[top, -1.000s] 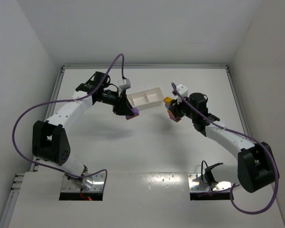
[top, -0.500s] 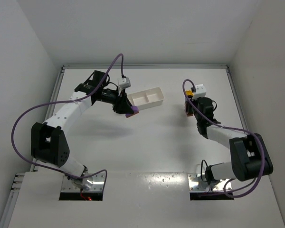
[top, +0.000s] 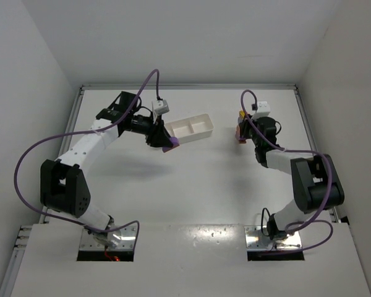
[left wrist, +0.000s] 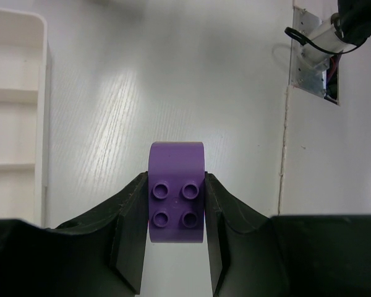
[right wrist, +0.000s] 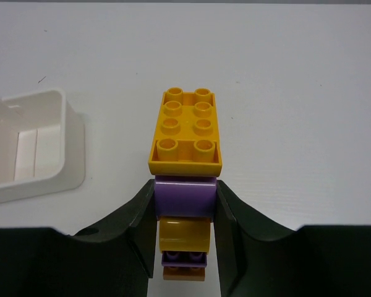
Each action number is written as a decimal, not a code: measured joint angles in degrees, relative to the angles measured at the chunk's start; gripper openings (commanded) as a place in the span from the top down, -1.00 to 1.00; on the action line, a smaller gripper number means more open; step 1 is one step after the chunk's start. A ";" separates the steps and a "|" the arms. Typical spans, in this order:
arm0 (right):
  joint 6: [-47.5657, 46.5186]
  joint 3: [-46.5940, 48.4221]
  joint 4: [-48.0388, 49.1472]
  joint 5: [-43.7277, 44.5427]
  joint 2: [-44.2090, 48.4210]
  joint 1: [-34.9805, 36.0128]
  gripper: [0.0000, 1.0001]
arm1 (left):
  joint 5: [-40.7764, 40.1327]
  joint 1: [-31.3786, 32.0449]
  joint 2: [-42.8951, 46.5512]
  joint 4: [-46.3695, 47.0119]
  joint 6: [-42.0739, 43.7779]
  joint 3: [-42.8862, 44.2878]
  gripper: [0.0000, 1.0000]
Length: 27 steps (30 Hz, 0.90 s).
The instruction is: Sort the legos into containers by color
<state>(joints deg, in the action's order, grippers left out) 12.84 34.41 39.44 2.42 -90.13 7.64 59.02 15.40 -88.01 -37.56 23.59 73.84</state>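
Observation:
My left gripper (left wrist: 176, 207) is shut on a purple lego (left wrist: 176, 193) with four studs; from above it (top: 170, 143) hangs just left of the white tray's (top: 190, 127) near end. The tray's edge shows at the left of the left wrist view (left wrist: 25, 111). My right gripper (right wrist: 185, 213) is shut on a stack of legos (right wrist: 185, 185): a yellow-orange studded brick on top, then purple, yellow, purple and orange pieces. From above this stack (top: 240, 127) is held at the right of the table, well away from the tray. The tray's corner shows in the right wrist view (right wrist: 43, 142).
White walls enclose the table on three sides. The arm bases and metal mounting plates (top: 108, 238) sit at the near edge. Purple cables loop from both arms.
My right arm has swung back and to the right with the stack, away from the tray. My left arm holds its purple lego in nearly the same place.

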 measured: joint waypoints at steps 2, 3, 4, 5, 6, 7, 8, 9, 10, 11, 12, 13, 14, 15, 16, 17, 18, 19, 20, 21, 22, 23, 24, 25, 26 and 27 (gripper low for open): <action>0.22 2.84 -2.21 -0.33 -1.31 0.00 1.00 | -0.09 -0.20 0.00 0.00 -0.09 0.00 0.91; 0.31 4.68 -4.09 -0.48 -2.12 0.00 1.00 | -0.13 -0.31 0.00 0.00 -0.09 0.00 0.91; 0.37 6.54 -5.49 -0.66 -3.08 0.00 1.00 | -0.13 -0.35 0.00 0.00 -0.11 0.00 0.91; 0.44 8.55 -7.30 -0.94 -4.17 0.00 1.00 | -0.15 -0.39 0.00 0.00 -0.11 0.00 0.91; 0.50 9.94 -8.55 -1.07 -4.92 0.00 1.00 | -0.15 -0.48 0.00 0.00 -0.11 0.00 0.91; 0.52 11.50 -9.97 -1.20 -5.84 0.00 1.00 | -0.13 -0.52 0.00 0.00 -0.11 0.00 0.91; 0.55 12.26 -10.73 -1.27 -6.34 0.00 1.00 | -0.13 -0.61 0.00 0.00 -0.11 0.00 0.91; 0.57 12.83 -11.82 -1.38 -6.69 0.00 1.00 | -0.13 -0.68 -0.02 0.00 -0.11 0.00 0.91; 0.59 13.11 -12.72 -1.42 -6.84 0.00 1.00 | -0.13 -0.76 -0.07 0.02 -0.11 0.00 0.91; 0.63 13.20 -13.25 -1.75 -6.95 0.00 1.00 | -0.11 -0.83 -0.11 0.00 -0.11 0.00 0.91; 0.68 13.09 -13.35 -2.54 -6.99 -0.02 1.00 | -0.11 -0.87 -0.15 0.00 -0.11 0.00 0.91; 0.61 12.66 -12.74 -3.85 -6.99 -0.26 1.00 | -0.13 -0.87 -0.20 0.00 -0.15 0.02 0.91; 0.44 12.24 -12.24 -5.18 -6.95 -0.46 1.00 | -0.11 -0.87 -0.26 0.02 -0.17 0.02 0.91; -0.33 11.65 -11.93 -8.00 -6.80 -0.59 1.00 | -0.11 -0.90 -0.28 0.00 -0.17 0.02 0.91; -1.05 10.97 -11.76 -10.49 -6.58 -0.70 1.00 | -0.13 -0.94 -0.33 0.00 -0.24 0.02 0.91; -1.99 9.99 -11.63 -13.60 -6.08 -0.74 1.00 | -0.13 -1.01 -0.35 0.02 -0.31 0.02 0.91; -2.71 8.94 -11.54 -16.28 -5.35 -0.74 1.00 | -0.13 -1.09 -0.35 0.00 -0.33 0.02 0.91; -3.48 7.41 -11.26 -19.39 -4.15 -0.61 1.00 | -0.11 -1.18 -0.35 0.02 -0.33 0.02 0.91; -4.07 5.92 -11.30 -22.84 -2.75 -0.37 1.00 | -0.13 -1.33 -0.35 0.04 -0.33 0.02 0.91; -4.55 4.98 -11.39 -25.75 -1.60 -0.24 1.00 | -0.13 -1.49 -0.35 0.02 -0.33 0.02 0.91; -5.14 4.35 -11.41 -29.16 -0.52 0.09 1.00 | -0.13 -1.60 -0.35 0.02 -0.33 0.02 0.91; -5.49 3.76 -11.08 -32.22 0.42 0.17 1.00 | -0.13 -1.73 -0.35 0.04 -0.35 0.02 0.91; -5.73 2.86 -10.36 -35.30 1.55 0.37 1.00 | -0.09 -1.86 -0.35 0.04 -0.35 0.02 0.91; -5.75 1.25 -8.13 -38.29 2.73 0.48 1.00 | -0.07 -1.92 -0.35 0.04 -0.35 0.02 0.91; -5.57 -0.90 -4.96 -41.13 3.93 0.55 1.00 | -0.02 -1.97 -0.35 0.07 -0.35 0.02 0.91; -4.94 -3.13 -2.25 -43.85 5.09 0.61 1.00 | 0.04 -1.97 -0.35 0.04 -0.35 0.02 0.91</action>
<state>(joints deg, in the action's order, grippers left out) 7.90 31.29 37.19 -41.43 -85.03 8.25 59.07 13.43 -88.36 -37.52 23.24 73.87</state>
